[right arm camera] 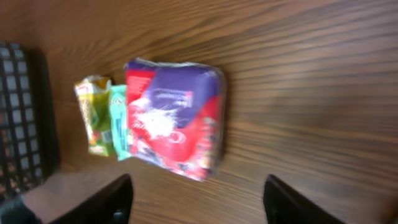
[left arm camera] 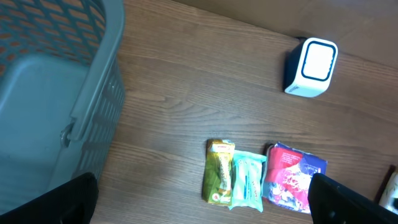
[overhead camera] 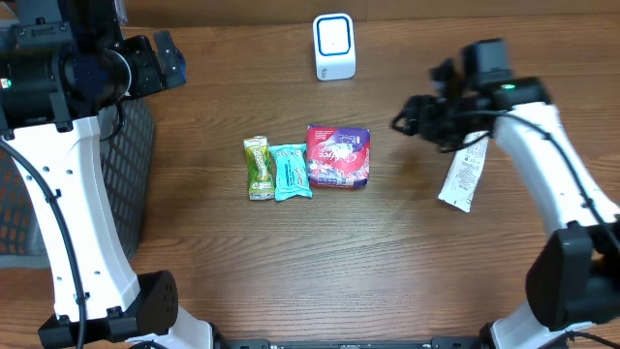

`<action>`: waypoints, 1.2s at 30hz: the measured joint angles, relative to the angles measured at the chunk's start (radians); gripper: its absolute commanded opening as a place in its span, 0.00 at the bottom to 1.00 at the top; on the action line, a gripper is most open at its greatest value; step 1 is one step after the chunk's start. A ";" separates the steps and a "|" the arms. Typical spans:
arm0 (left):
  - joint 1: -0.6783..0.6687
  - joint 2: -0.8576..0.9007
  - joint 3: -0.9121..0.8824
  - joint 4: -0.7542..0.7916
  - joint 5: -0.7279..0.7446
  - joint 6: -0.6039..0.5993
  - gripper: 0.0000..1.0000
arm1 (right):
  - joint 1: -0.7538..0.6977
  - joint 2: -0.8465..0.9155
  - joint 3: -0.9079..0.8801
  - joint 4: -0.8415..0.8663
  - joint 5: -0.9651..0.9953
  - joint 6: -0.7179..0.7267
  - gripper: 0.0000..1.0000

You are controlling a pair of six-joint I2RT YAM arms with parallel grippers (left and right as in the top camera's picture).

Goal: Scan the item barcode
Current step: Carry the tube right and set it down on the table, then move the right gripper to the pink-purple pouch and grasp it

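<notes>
The white and blue barcode scanner [overhead camera: 334,46] stands at the back of the table, also seen in the left wrist view [left arm camera: 311,67]. A white packet [overhead camera: 463,176] lies flat on the table at the right, under my right arm. My right gripper [overhead camera: 412,116] hovers left of it, open and empty. In the right wrist view the right gripper [right arm camera: 199,178] faces a red and purple packet [right arm camera: 174,118]. My left gripper [overhead camera: 170,58] is open and empty, high at the back left beside the basket [left arm camera: 56,93].
A green packet [overhead camera: 258,167], a teal packet [overhead camera: 291,172] and the red and purple packet [overhead camera: 338,155] lie side by side mid-table. The grey mesh basket [overhead camera: 126,174] stands at the left edge. Bare wood lies between the packets and the scanner.
</notes>
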 measured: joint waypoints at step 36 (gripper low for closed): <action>0.000 0.000 0.000 0.000 0.000 0.000 1.00 | 0.513 0.280 0.000 0.468 0.278 0.259 0.21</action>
